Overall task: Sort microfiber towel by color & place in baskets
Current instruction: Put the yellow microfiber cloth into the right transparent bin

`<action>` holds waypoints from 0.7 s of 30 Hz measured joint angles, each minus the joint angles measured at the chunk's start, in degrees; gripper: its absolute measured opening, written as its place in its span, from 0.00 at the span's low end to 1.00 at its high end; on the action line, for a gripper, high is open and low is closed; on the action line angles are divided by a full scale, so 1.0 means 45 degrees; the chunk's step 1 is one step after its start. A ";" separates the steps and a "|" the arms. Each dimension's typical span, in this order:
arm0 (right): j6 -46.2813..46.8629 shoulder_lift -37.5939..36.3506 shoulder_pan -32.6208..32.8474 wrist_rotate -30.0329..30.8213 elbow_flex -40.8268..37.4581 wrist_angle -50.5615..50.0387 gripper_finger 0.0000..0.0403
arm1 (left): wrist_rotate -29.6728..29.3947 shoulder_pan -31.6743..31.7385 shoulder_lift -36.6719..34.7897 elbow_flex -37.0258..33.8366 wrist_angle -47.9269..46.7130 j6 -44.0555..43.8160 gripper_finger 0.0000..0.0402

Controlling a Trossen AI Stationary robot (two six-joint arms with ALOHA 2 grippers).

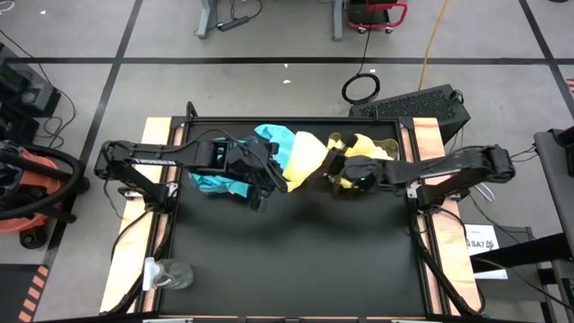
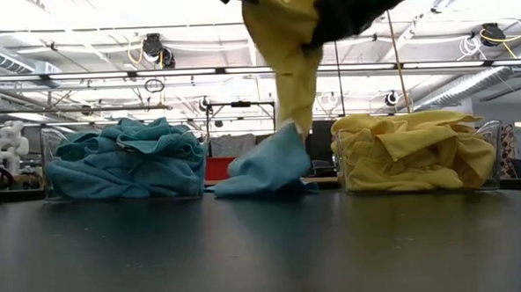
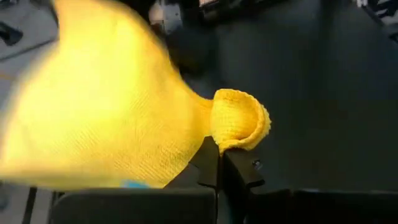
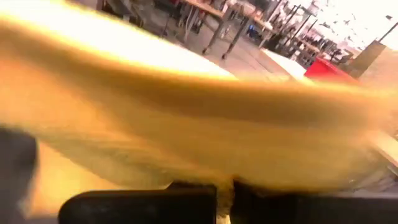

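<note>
Two clear baskets stood side by side at the far end of the black table (image 1: 296, 260). The left basket (image 2: 51, 186) was heaped full of teal-blue towels (image 2: 124, 156). The right basket (image 2: 490, 167) was heaped full of yellow towels (image 2: 415, 148). Both piles rose above the rims.

Between the baskets, one loose teal-blue towel (image 2: 268, 168) lay on the table in a crumpled heap.

Above it, a yellow towel (image 2: 289, 48) hung in the air, and its low tip came down to just above the loose teal-blue one. Both claws pinched this yellow towel. The left gripper (image 3: 219, 163) was squeezed tight on one rolled corner of it. The right gripper (image 1: 328, 164) was squeezed tight on another part of it, close to the right basket. The two claws were near each other over the far middle of the table.
</note>
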 joint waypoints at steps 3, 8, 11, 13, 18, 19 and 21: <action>0.0028 -0.1119 0.0117 -0.0054 0.0005 -0.0845 0.00 | -0.0038 0.0024 0.0007 -0.0361 -0.0072 -0.0238 0.03; 0.0887 -0.2963 0.0368 0.0034 0.0003 -0.2824 0.00 | -0.0130 0.0024 0.0010 -0.0930 -0.0117 -0.0289 0.16; 0.1605 -0.4027 0.0400 0.0479 0.0010 -0.4335 0.00 | -0.0612 0.0026 0.0028 -0.1173 -0.0008 -0.0290 0.27; 0.2205 -0.4652 0.0400 0.0713 0.0010 -0.5538 0.00 | -0.0793 0.0092 0.0019 -0.1237 0.0249 -0.0301 0.35; 0.3569 -0.5866 0.0275 0.0956 0.0010 -0.7530 0.00 | -0.0846 0.0170 0.0019 -0.1263 0.0432 -0.0324 0.47; 0.3765 -0.5981 0.0211 0.0951 0.0010 -0.7891 0.00 | -0.0846 0.0170 0.0019 -0.1263 0.0506 -0.0350 0.48; 0.4181 -0.6180 0.0034 0.0932 0.0010 -0.8672 0.00 | -0.0846 0.0189 0.0019 -0.1263 0.0659 -0.0542 0.50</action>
